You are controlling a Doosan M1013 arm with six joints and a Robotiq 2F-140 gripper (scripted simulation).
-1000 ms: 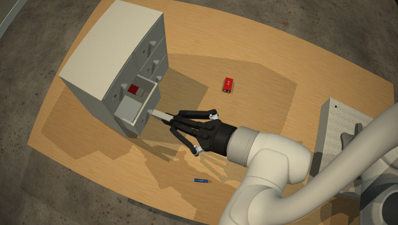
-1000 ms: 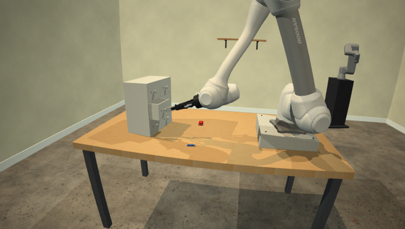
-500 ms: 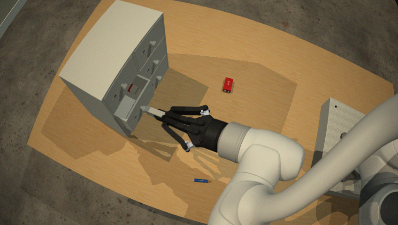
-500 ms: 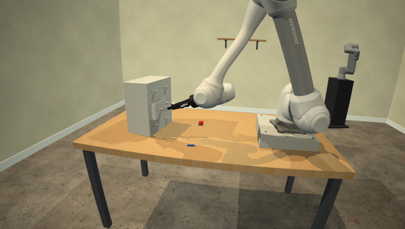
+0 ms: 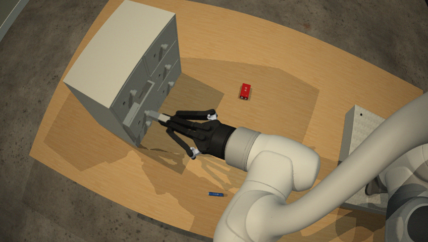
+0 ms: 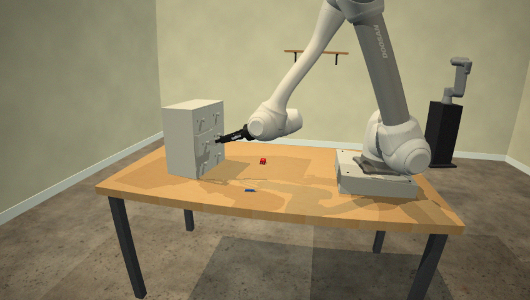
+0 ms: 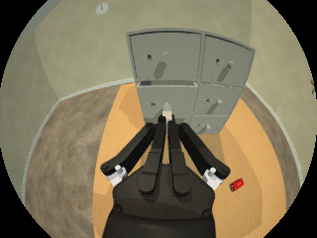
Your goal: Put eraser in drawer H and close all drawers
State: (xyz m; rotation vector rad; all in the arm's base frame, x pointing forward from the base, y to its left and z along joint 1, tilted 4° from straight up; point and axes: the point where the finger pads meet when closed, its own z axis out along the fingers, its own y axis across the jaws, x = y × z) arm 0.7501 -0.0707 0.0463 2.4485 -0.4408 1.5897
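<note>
The small chest (image 5: 120, 45) (image 6: 178, 141) (image 7: 180, 45) stands upright at the table's left end. Its left middle drawer (image 5: 151, 100) (image 6: 199, 142) (image 7: 180, 101) sticks out a little, with a narrow gap along its top. The other drawers look pushed in. The letters on the drawers are not readable, so I cannot tell which is H. My gripper (image 5: 159, 116) (image 6: 215, 141) (image 7: 166, 110) is shut with nothing between its fingers. Its pale fingertips are at the knob of that drawer and seem to touch it. The eraser is not visible; the inside of the drawer is mostly hidden.
A red block-shaped battery (image 5: 245, 91) (image 6: 262, 160) (image 7: 237, 184) lies on the table (image 5: 270, 39) (image 6: 297, 208), out in front of the chest. A small blue cylinder (image 5: 215, 194) (image 6: 249, 190) lies nearer the table's long edge. The arm's base stands at the opposite end.
</note>
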